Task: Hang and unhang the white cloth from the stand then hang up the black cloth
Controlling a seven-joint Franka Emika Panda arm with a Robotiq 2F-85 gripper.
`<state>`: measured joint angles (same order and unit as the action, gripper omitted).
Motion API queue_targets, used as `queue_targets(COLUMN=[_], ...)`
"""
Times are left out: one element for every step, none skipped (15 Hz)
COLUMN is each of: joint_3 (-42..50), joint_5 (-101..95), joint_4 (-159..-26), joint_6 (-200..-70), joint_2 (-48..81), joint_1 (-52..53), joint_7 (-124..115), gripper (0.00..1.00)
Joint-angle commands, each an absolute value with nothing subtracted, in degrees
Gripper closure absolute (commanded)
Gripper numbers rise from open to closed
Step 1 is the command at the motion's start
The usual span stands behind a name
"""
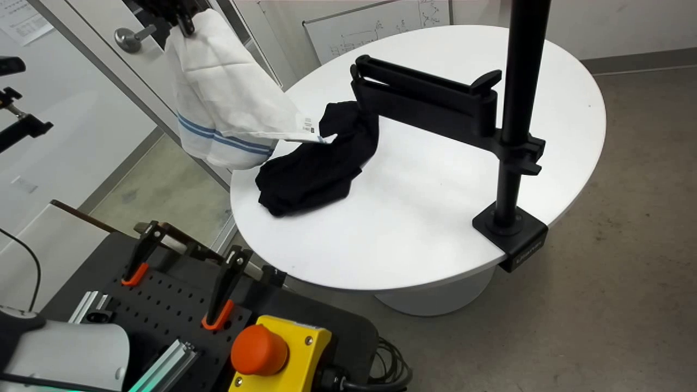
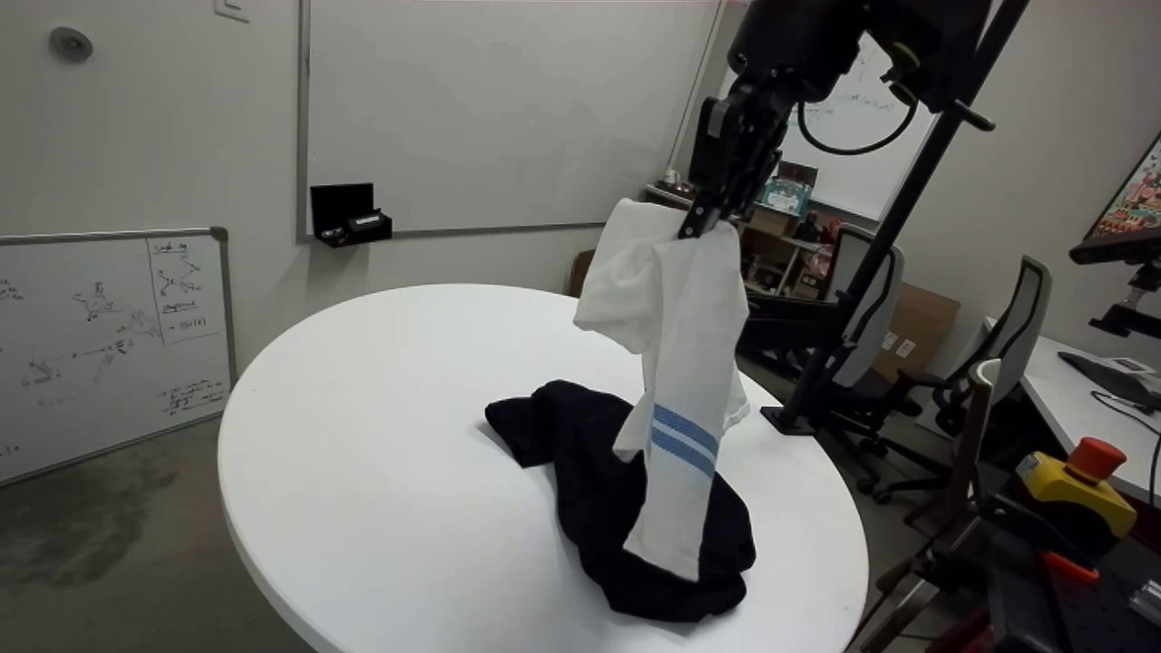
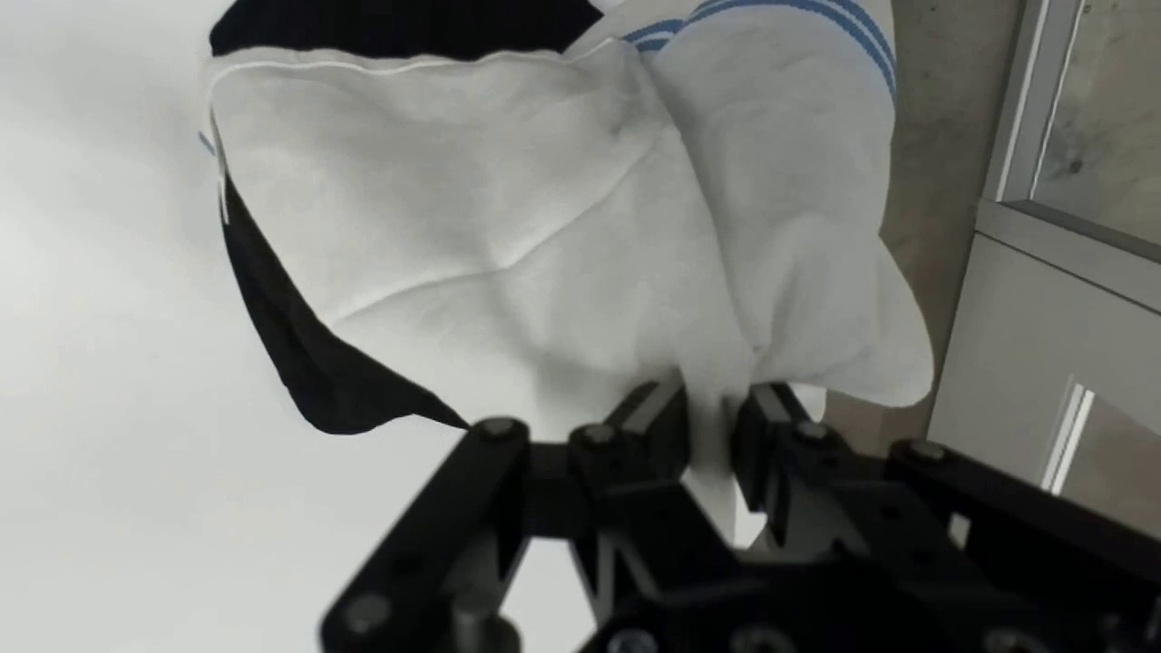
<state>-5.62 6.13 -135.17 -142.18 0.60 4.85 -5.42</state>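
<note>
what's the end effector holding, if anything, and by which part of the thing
The white cloth, pinched in the end effector by a gathered fold near its top, with most of it hanging below. Whether a corner is included can't be told.

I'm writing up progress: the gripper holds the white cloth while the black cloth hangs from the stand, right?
Both exterior views show the black cloth lying on the table, not hanging from the stand; the gripper does hold the white cloth.
</note>
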Motion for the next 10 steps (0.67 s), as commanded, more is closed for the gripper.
queue_targets(joint_3=[-7.3,-7.9,-8.3,-8.8,-9.1,-9.4,-9.5,-9.5,-9.4,-9.1], joint_5=[6.8,7.3,7.7,8.4,8.8,8.7,8.6,8.1,7.3,6.1], joint_4=[-135.5,-135.6,-135.7,-135.6,-135.4,-135.3,-134.9,-134.7,-134.3,-134.0], joint_6=[-144.7,-144.9,-145.1,-145.3,-145.4,-146.0,-146.3,-147.4,-148.2,-149.4], joint_2=[-0.1,-0.5,-0.9,-1.2,-1.2,-1.1,-0.8,-0.1,0.7,2.0], joint_1=[6.8,7.4,7.8,8.2,8.6,8.9,9.1,9.1,9.1,8.8], joint_7=[-4.4,-4.2,-3.9,-3.5,-3.5,-3.7,-3.9,-4.2,-4.7,-5.5], gripper=[0.97,0.97,0.97,0.97,0.97,0.97,0.97,0.97,0.97,0.97])
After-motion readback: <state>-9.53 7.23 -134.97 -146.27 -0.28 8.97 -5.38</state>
